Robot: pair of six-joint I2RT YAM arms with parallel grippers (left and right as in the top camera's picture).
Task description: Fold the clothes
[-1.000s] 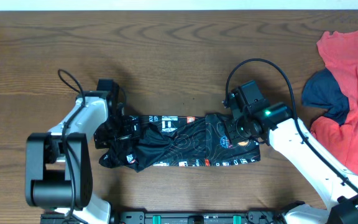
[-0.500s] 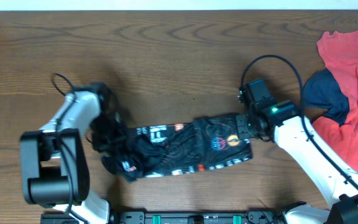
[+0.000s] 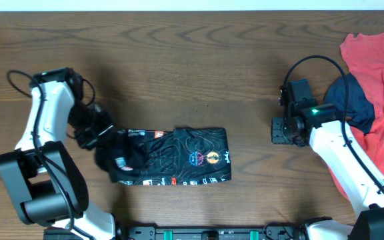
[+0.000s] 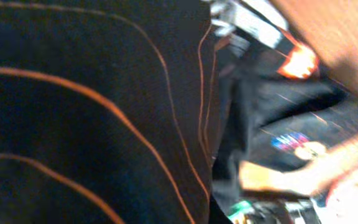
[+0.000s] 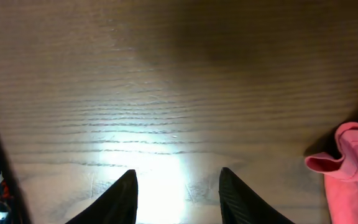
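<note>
Black jersey [image 3: 179, 157] lies in a folded band on the wooden bench [image 3: 199, 67], its bunched end at my left gripper [image 3: 101, 135], whose fingers are closed on it. My right gripper [image 5: 178, 186] hangs spread, empty, well apart.

the left arm rises from its base at the near edge, bends at an elbow far out to the left and doubles back down, so that the left gripper [image 3: 97, 133] sits closed on the bunched left end of the jersey [image 3: 179, 157], its fingers hidden by cloth in the wrist view. the right arm reaches in diagonally from the near right corner, wrist angled left. the right gripper [image 5: 178, 172] holds nothing, its two dark fingers [image 5: 120, 199] spread apart above the table.
</note>
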